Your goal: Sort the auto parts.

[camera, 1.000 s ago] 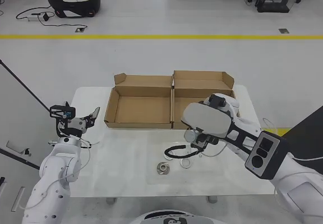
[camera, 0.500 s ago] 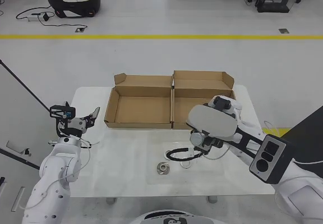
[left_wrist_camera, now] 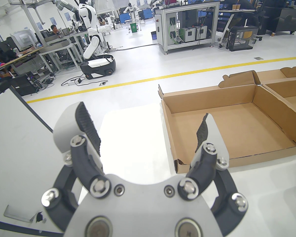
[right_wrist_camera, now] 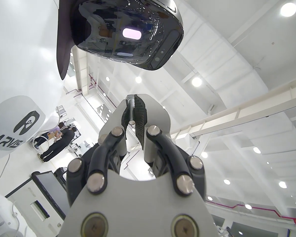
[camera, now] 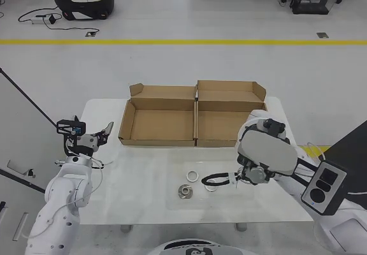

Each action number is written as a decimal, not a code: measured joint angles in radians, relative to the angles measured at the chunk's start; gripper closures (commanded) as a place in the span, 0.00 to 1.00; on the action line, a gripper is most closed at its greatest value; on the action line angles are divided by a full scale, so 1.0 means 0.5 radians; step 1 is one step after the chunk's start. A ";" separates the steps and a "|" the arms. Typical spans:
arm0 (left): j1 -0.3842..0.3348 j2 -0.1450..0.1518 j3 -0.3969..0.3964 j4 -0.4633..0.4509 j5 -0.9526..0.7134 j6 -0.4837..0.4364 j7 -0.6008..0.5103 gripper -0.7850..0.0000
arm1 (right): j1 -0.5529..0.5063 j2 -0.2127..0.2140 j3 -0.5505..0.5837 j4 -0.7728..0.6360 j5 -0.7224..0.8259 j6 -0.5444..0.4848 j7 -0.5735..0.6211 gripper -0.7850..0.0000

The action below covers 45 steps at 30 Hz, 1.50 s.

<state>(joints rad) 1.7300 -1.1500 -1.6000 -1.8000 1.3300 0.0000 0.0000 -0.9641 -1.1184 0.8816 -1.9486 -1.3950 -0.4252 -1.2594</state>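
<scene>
From above: white ring (camera: 192,174) and metal part (camera: 185,190) on the table, in front of cardboard boxes (camera: 195,121); left wrist: left gripper (left_wrist_camera: 144,114) spread wide, holding nothing; right wrist: right gripper (right_wrist_camera: 133,109) aimed upward, clenched on a small, thin metal part.

Your white table (camera: 126,191)
You had two open cardboard boxes (camera: 161,124) touching at its far edge; a white ring (camera: 192,174) and a metal flanged part (camera: 185,190) lay nearer.
</scene>
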 measured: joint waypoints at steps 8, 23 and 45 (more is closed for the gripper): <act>0.000 0.000 0.000 0.000 0.000 0.000 0.000 0.00 | -0.027 0.002 0.031 -0.030 -0.003 -0.001 0.076 1.00; 0.000 0.000 0.000 0.000 0.000 0.000 0.000 0.00 | -0.511 0.170 0.869 -0.022 -0.169 -0.531 0.538 1.00; 0.000 0.000 0.000 0.000 0.000 0.000 0.000 0.00 | -0.505 0.435 1.483 0.395 -0.110 -1.174 1.984 1.00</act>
<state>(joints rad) 1.7300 -1.1500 -1.6000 -1.8000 1.3300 0.0000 0.0000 -1.2165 -0.9008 1.6233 -1.7510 -1.4500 -1.0122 -0.2673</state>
